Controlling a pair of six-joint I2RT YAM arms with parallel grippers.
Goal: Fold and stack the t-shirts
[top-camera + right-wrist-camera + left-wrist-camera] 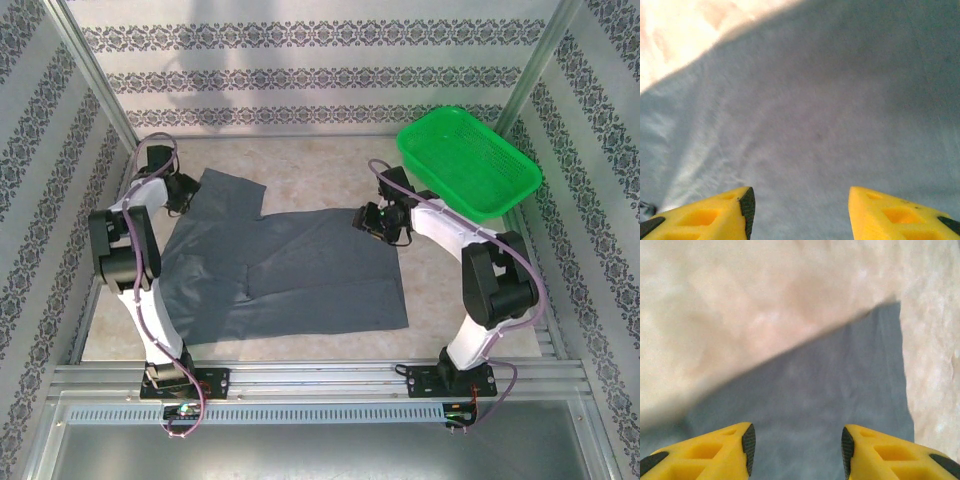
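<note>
A dark slate-grey t-shirt [290, 270] lies spread flat on the table, one sleeve reaching toward the far left. My left gripper [183, 195] hovers at that sleeve's edge, and its wrist view shows the sleeve [830, 395] below open yellow fingers [735, 450] with nothing between them. My right gripper [385, 225] sits over the shirt's far right corner. Grey fabric [815, 125] spreads under its open fingers [735, 212], which hold nothing.
A green mesh basket [468, 160] stands at the far right, just behind the right arm. Patterned walls and metal posts enclose the beige table [320, 170]. Bare tabletop lies behind the shirt and along its near edge.
</note>
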